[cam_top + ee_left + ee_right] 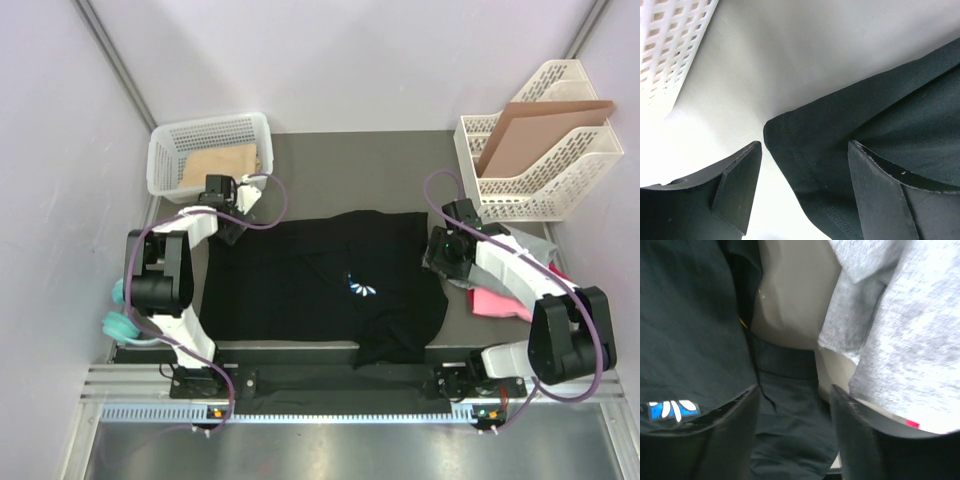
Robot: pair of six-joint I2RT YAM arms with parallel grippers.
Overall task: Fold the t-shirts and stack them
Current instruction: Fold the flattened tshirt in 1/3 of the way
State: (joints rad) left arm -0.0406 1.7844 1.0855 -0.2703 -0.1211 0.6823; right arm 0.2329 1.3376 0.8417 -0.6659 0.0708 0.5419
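Note:
The large black t-shirt [300,280] lies spread on the table, its white-and-blue logo [361,289] facing up. My left gripper [231,230] is open over the shirt's far left corner [805,150], one finger on each side of the hem. My right gripper [440,255] is open at the shirt's right edge [790,430], next to the grey t-shirt [900,325]. The grey shirt [530,243] and the pink t-shirt [500,302] lie in a pile under my right arm.
A white basket [210,150] with a brown sheet inside stands at the back left. A white file rack [540,165] holding brown cardboard [535,125] stands at the back right. A teal object [120,320] sits at the left edge.

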